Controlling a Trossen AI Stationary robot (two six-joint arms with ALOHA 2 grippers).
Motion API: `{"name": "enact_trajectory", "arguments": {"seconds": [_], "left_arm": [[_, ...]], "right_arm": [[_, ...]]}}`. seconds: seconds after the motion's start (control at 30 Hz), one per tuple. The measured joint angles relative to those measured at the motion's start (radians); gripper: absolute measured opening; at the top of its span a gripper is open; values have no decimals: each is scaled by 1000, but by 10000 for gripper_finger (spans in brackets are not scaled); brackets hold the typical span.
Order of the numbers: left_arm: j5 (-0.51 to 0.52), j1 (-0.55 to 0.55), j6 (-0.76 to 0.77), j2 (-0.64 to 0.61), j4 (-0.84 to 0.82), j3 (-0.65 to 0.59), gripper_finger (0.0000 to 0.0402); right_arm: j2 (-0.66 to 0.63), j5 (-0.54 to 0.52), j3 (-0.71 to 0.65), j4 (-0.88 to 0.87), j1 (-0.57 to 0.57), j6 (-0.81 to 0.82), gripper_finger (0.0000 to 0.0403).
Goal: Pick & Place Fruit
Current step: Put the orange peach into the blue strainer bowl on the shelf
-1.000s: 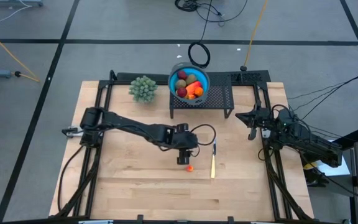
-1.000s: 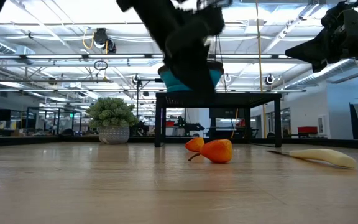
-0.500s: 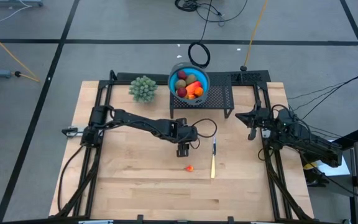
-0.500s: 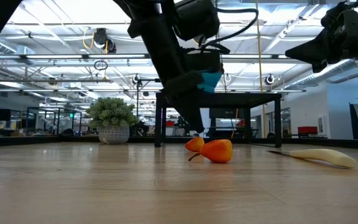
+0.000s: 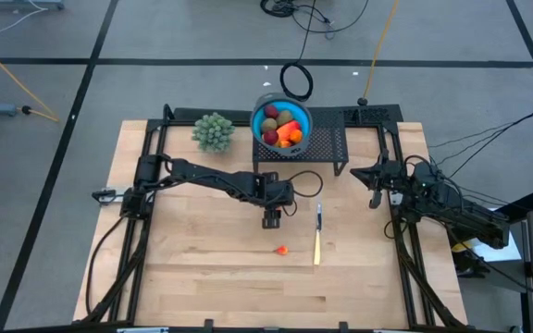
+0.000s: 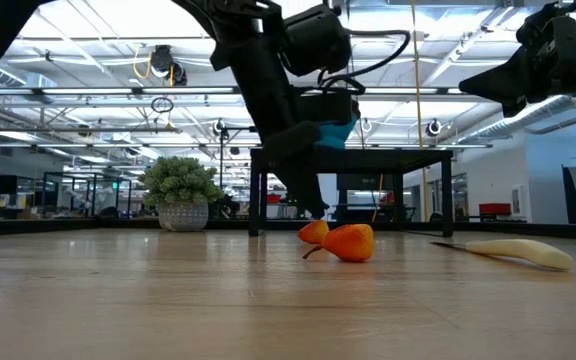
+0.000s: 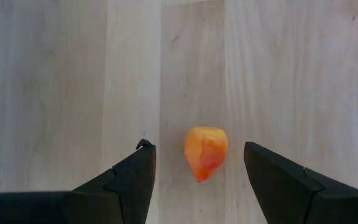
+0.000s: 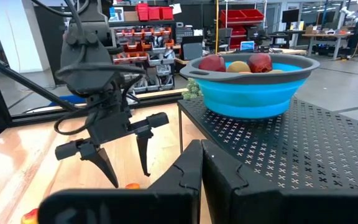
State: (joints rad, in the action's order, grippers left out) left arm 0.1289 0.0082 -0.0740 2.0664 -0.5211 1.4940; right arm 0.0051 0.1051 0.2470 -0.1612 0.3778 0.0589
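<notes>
Left gripper (image 5: 271,220) hangs open and empty above the table (image 5: 202,268), small orange fruit (image 5: 283,250) lying on the wood just below, between its spread fingers in wrist view

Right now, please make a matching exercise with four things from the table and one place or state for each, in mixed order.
Things:
1. orange fruit
2. blue bowl
3. knife
4. left gripper

Places or states:
A. on the black stand, filled with fruit
B. open, above the wood
C. on the wood, near the knife
D. flat on the wood, right of the orange fruit

Pairs: 1-C, 2-A, 3-D, 4-B
</notes>
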Motion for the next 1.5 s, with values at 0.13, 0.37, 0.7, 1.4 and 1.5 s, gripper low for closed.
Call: {"name": "enact_trajectory", "arguments": {"seconds": [0.13, 0.37, 0.7, 1.4, 1.5], "left_arm": [[-1, 0, 0, -1, 1, 0, 243], [-2, -3, 0, 10, -1, 0, 243], [-1, -3, 0, 10, 55, -26, 243], [4, -3, 14, 66, 75, -25, 243], [4, -3, 15, 67, 75, -25, 243]], "right_arm": [[0, 0, 0, 0, 0, 0, 0], [0, 0, 0, 0, 0, 0, 0], [0, 0, 0, 0, 0, 0, 0], [0, 0, 0, 1, 0, 0, 0], [0, 0, 0, 0, 0, 0, 0]]}}
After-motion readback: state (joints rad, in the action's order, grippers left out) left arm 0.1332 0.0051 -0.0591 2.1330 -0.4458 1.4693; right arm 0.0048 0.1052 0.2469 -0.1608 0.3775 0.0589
